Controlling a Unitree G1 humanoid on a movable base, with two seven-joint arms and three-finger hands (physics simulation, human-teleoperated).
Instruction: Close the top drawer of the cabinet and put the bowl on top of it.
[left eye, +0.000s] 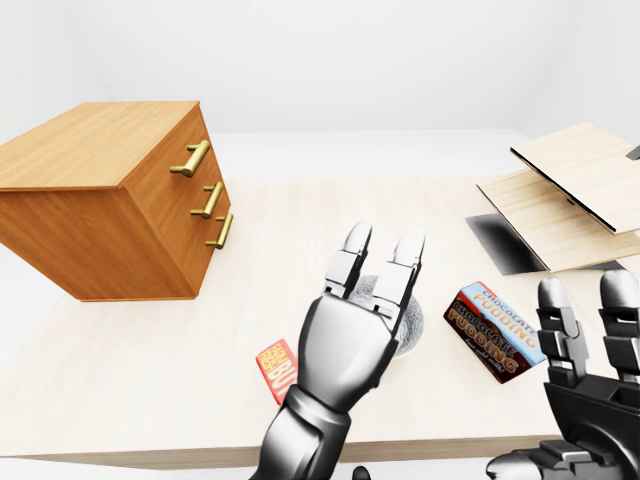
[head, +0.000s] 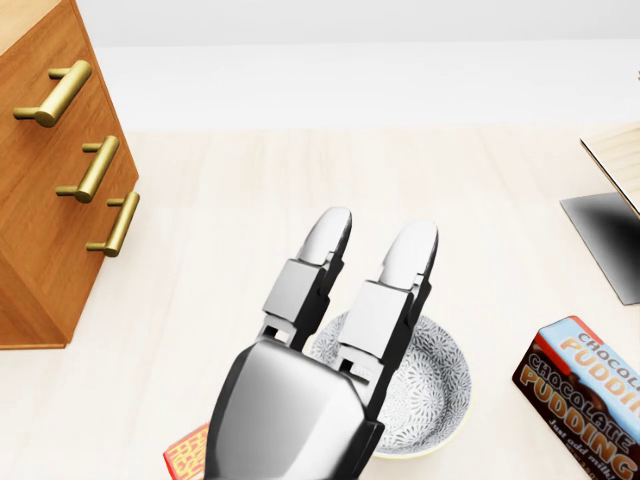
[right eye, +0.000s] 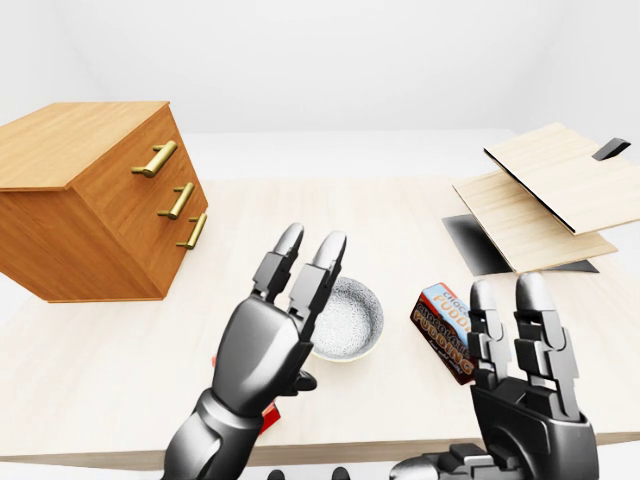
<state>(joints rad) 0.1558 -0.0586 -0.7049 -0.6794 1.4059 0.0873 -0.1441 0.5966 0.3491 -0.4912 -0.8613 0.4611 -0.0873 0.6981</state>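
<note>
The wooden cabinet stands at the left of the table, its three brass handles in line and all drawer fronts flush. The grey-patterned bowl rests on the table to the cabinet's right. My left hand is open with straight fingers; it hovers over the bowl's left part and hides that side in the head view, where only the bowl's right half shows. My right hand is open too, fingers upright, at the lower right beside the pudding box, holding nothing.
A chocolate pudding box lies right of the bowl. A small red packet lies near the table's near edge, by my left wrist. Light wooden boards and a dark mat occupy the right side.
</note>
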